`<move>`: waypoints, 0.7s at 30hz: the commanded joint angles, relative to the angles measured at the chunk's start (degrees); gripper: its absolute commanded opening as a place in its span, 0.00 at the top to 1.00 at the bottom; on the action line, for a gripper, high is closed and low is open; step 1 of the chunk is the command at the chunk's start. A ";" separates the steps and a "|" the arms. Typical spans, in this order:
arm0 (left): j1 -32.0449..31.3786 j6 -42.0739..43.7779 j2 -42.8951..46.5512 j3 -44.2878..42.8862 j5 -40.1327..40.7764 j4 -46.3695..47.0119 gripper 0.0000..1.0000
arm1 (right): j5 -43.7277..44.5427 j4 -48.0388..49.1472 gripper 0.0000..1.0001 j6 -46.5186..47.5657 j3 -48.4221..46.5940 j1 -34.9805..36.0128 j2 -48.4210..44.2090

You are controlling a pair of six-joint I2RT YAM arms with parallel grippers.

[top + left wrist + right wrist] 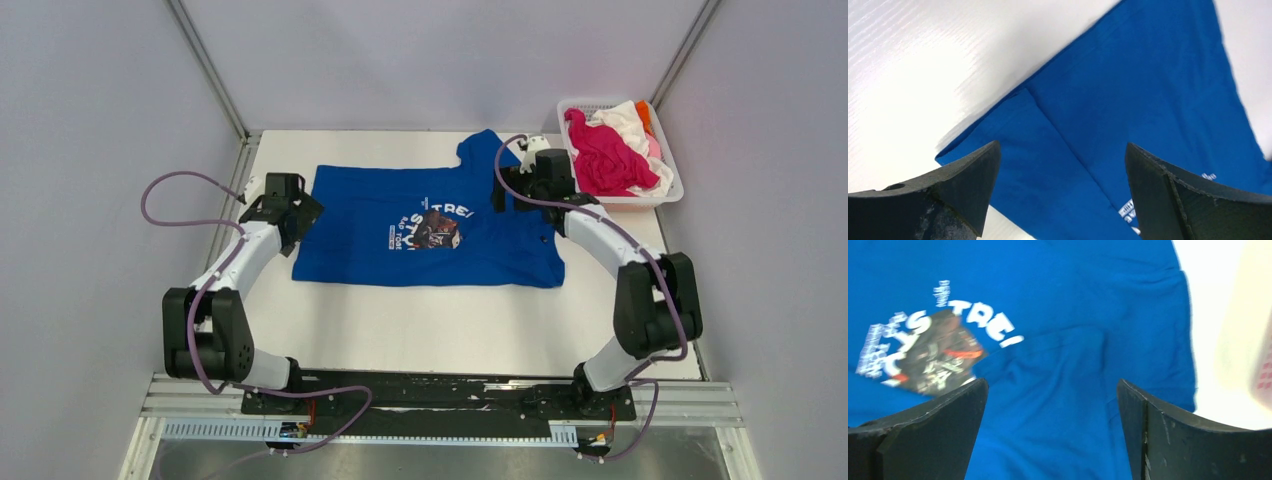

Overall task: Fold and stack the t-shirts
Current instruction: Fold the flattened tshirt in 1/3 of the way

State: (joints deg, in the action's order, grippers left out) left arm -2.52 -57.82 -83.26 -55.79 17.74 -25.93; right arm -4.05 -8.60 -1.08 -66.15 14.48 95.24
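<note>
Your blue shirt (430, 240) lies spread flat on the worktop (450, 330). Left tool (1062, 150) and right tool (1053, 385) are both released and empty, one over each end.

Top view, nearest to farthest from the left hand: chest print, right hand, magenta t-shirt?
From the left hand:
1. chest print, mid blue t-shirt.
2. right hand, over the shirt's right part.
3. magenta t-shirt, in the basket, far right.

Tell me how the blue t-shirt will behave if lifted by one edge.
Probably floppy: the blue t-shirt lies flat with soft wrinkles, so it should drape. Likely light, being thin cloth. Pushed, it would probably bunch.
</note>
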 commanded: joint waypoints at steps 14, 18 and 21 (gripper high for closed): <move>0.01 10.20 -6.54 5.50 -21.04 12.89 0.00 | -3.14 -3.43 0.00 -25.05 12.12 0.82 -1.17; 0.00 9.92 -11.06 5.38 -19.00 13.68 0.00 | -3.39 -5.31 0.00 -28.01 13.18 0.02 1.03; 0.06 9.63 -12.92 5.30 -18.03 12.83 0.00 | -3.25 -8.09 0.00 -29.35 14.55 -0.27 2.12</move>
State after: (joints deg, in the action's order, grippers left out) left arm -2.59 -48.93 -92.55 -50.81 -1.63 -13.80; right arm -8.84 -12.78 -25.74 -53.28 14.72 95.81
